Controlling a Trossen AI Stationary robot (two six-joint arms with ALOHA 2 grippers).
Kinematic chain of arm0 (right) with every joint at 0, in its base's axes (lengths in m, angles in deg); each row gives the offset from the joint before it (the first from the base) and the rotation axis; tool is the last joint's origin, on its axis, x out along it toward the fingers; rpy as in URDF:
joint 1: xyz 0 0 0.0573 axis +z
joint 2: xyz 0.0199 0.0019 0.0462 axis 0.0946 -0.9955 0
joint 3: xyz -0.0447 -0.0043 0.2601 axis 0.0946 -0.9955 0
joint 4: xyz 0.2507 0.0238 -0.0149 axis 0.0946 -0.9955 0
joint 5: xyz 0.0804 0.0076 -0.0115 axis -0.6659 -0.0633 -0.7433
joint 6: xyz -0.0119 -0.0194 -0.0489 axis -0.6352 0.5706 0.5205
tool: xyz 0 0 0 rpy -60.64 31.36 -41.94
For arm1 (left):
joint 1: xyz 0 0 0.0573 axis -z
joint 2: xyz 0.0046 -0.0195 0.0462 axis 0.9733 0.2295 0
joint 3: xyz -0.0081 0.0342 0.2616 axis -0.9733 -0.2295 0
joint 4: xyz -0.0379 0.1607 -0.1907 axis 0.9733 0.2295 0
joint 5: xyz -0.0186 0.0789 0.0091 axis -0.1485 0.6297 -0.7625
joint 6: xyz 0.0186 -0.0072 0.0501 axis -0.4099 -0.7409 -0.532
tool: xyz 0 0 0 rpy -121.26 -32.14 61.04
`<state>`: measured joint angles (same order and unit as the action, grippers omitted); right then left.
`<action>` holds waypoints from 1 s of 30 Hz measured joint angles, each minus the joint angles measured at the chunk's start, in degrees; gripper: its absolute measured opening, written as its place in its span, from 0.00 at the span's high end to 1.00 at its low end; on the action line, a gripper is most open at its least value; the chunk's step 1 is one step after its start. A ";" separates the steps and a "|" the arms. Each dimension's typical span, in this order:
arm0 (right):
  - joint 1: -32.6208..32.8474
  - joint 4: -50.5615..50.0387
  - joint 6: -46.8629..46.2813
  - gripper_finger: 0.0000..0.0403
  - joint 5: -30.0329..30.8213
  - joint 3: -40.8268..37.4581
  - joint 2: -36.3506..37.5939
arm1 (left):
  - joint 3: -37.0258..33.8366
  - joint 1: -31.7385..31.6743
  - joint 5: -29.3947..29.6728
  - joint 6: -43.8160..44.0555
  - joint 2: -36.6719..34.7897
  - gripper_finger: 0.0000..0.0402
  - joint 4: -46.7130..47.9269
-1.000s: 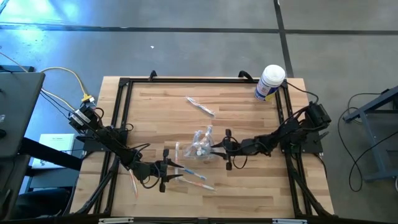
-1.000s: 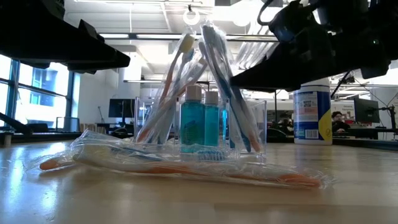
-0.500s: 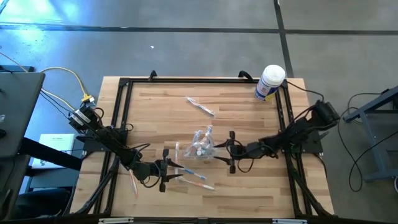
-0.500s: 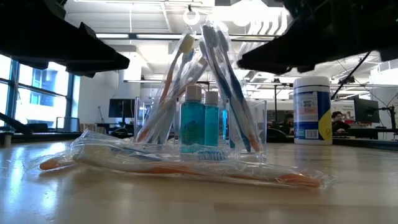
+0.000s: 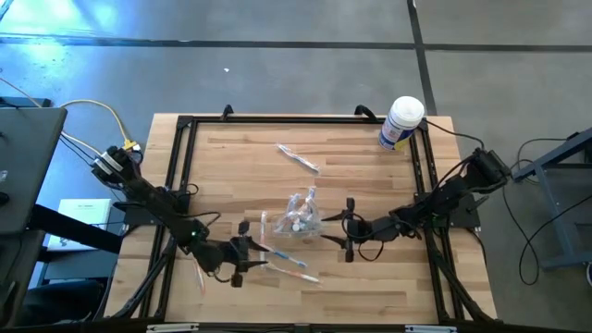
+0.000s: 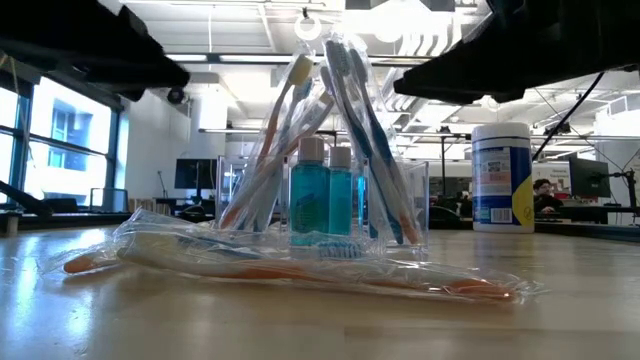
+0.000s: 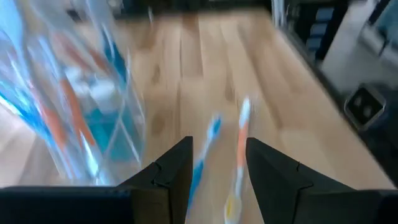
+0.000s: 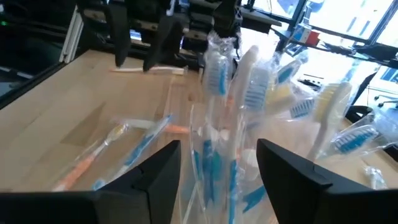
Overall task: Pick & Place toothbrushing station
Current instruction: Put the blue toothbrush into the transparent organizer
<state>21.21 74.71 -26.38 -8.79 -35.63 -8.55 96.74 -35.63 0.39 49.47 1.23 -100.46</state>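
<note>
High view: right gripper (image 5: 346,229) has backed off from the toothbrushing station (image 5: 300,215), jaws spread, holding nothing. Station stands upright mid-table, so it looks released and placed. Left gripper (image 5: 242,253) sits just beside 2 wrapped toothbrushes (image 5: 289,263), jaws apart, empty.
</note>
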 joint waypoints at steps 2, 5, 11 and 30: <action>-0.01 0.47 0.02 0.50 0.02 0.00 0.00 | 3.70 -0.59 -2.87 2.93 -0.33 0.64 10.34; -0.01 0.94 0.02 0.50 0.00 0.00 0.00 | 9.88 -1.32 -5.38 4.07 0.55 0.64 23.33; -0.01 1.38 -0.15 0.50 0.00 0.00 0.00 | 16.46 -3.15 -7.20 4.15 3.33 0.64 37.32; -0.01 1.33 -0.63 0.50 -0.23 0.00 -0.01 | 16.56 -9.67 -13.63 0.03 9.74 0.64 40.03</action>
<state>21.20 76.04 -27.02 -9.02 -35.63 -8.56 113.30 -45.30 -13.24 49.51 10.98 -60.43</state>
